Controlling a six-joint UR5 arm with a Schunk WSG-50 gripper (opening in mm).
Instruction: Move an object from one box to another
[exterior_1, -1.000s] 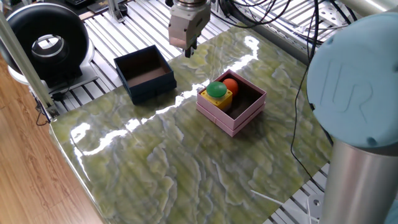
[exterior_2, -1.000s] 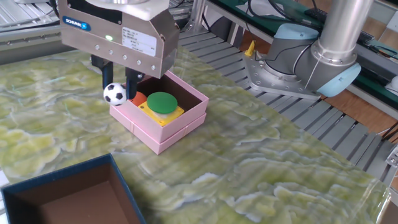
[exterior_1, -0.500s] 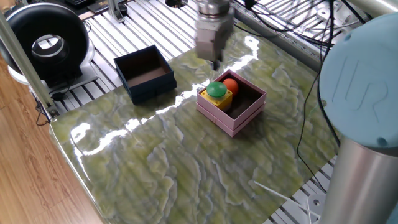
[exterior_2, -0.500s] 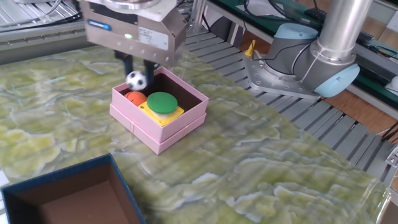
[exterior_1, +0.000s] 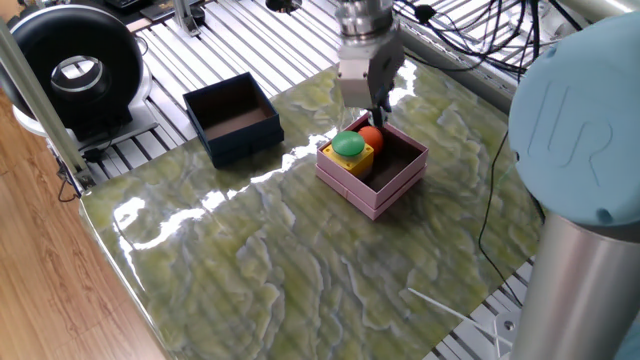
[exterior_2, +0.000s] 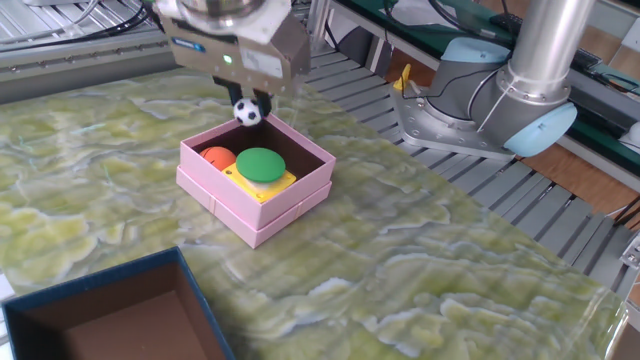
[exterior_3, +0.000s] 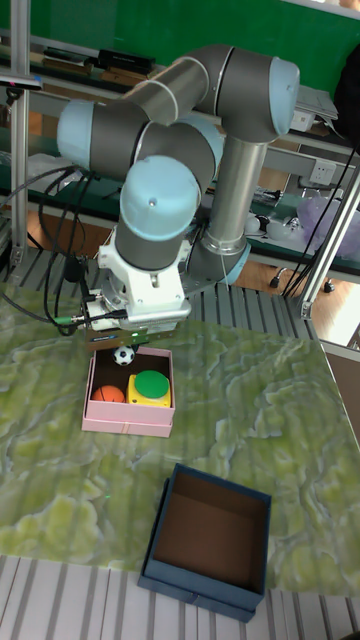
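Green marble tabletop, slotted alu. frame

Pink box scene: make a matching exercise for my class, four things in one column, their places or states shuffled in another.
Things:
1. soccer ball
2. orange ball
3. green button
4. navy box

Places or states:
A. holds nothing
B. held in the gripper above the pink box
C. on a yellow base in the pink box
D. lying in the pink box beside the yellow base

Pairs: 1-B, 2-D, 3-C, 4-A
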